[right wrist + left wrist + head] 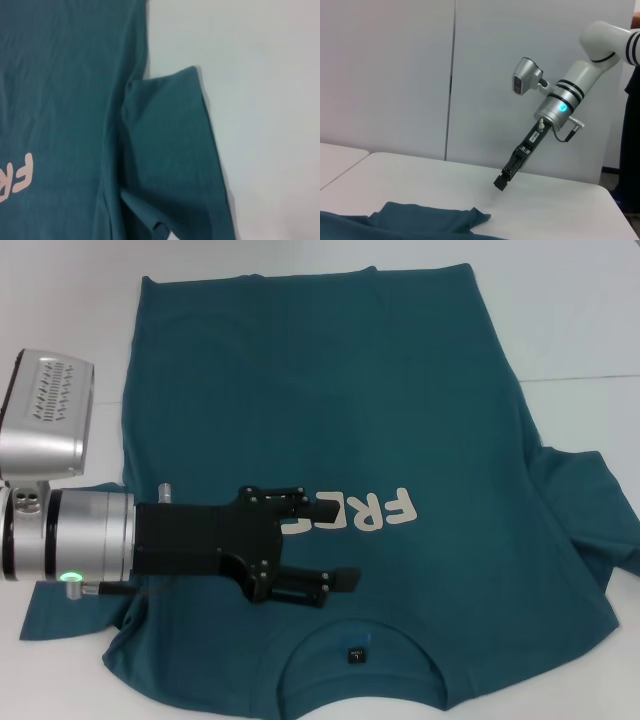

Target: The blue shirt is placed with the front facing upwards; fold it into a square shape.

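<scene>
The blue shirt (330,390) lies front up and spread flat on the white table (580,320), its neckline with the small dark label (355,655) at the near edge. My left gripper (335,542) hovers open over the chest and hides part of the cream lettering (375,512). Nothing sits between its fingers. The right wrist view looks down on one sleeve (170,150) and the end of the lettering (20,175). My right gripper (502,181) shows only in the left wrist view, hanging above bare table beyond a sleeve (430,220).
A white wall (395,75) stands behind the table. Bare tabletop (260,100) lies beside the sleeve on the right side. The shirt's hem (300,278) reaches near the far edge.
</scene>
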Controlling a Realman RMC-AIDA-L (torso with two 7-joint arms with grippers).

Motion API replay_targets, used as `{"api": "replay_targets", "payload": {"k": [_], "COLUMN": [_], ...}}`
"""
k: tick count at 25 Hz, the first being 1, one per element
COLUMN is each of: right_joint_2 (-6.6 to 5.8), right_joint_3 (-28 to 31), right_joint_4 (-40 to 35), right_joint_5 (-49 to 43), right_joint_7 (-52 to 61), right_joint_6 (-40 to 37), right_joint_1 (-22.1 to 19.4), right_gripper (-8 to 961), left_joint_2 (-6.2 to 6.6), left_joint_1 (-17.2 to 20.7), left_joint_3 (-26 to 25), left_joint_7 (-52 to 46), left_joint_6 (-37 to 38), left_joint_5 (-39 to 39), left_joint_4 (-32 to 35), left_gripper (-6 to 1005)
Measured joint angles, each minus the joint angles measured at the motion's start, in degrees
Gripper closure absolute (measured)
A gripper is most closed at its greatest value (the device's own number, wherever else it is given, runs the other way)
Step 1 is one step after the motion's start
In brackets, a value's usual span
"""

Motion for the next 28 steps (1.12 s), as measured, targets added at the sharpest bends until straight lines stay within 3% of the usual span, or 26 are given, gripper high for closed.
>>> {"api": "replay_targets", "payload": {"k": [21,28], "right_joint_2": [0.03,-0.52], "right_joint_3": [0.2,1.3], "right_joint_4": [2.5,5.5], "right_joint_5": [0.0,0.3], "right_joint_7": [2.3,3.5], "right_joint_6": [1.5,2.2], "right_joint_1": [-0.2,0.0], "right_gripper": [185,197], "left_joint_2": [-0.13,-0.2], "left_joint_1": [1.2,1.3], "left_joint_3": [0.1,0.1], "left_joint_7": [0.7,0.9], "left_joint_6": [0.3,0.2], "left_joint_5": [-0.1,-0.1], "left_joint_4": [-0.2,-0.2], "left_gripper": [155,155]}}
